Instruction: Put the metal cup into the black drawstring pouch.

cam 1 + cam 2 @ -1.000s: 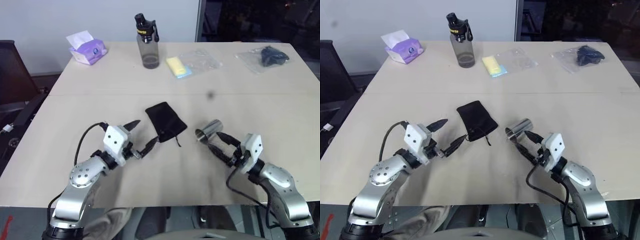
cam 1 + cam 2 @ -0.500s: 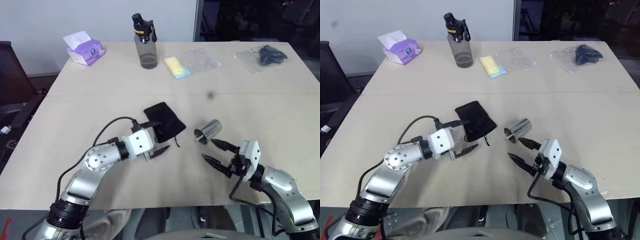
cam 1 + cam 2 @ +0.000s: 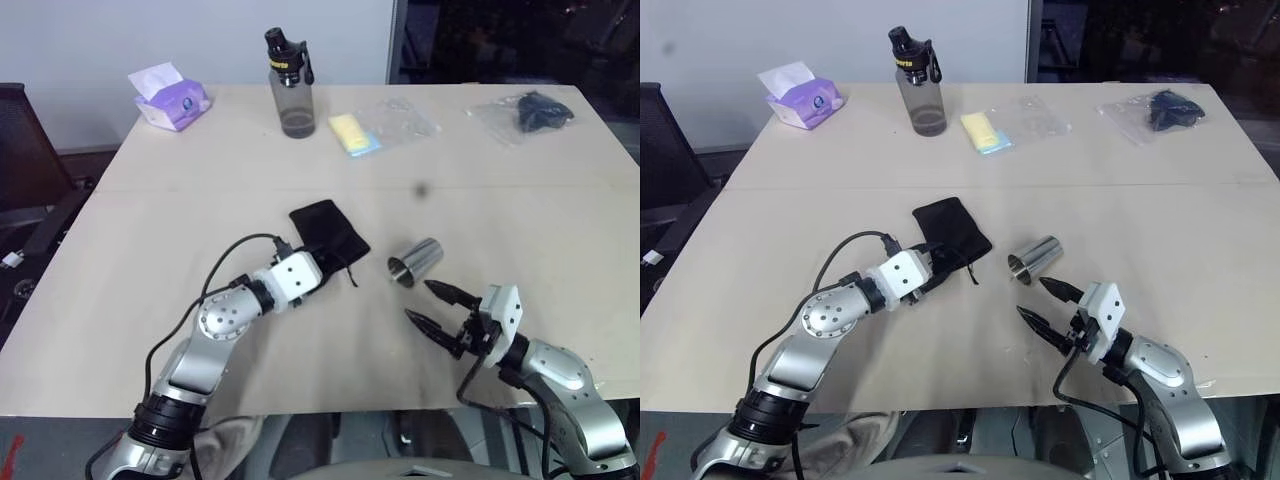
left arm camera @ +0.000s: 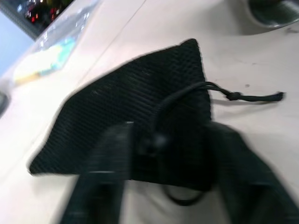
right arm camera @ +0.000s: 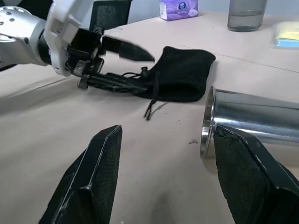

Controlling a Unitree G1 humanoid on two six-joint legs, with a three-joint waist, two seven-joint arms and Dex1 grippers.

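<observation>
Beside matte fabric pouch point(image 3: 328, 234), shiny steel cup point(image 3: 415, 260)

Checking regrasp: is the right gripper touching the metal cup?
Apart. In the left eye view, bare table shows between the right gripper and the metal cup, which lies on its side.

Left tool point(image 4: 161, 186) fingers straddle the black drawstring pouch's point(image 4: 140, 112) corded mouth.

Left pincer point(image 4: 154, 186) fingers blur over the pouch point(image 4: 140, 107) mouth; grip unclear.
</observation>
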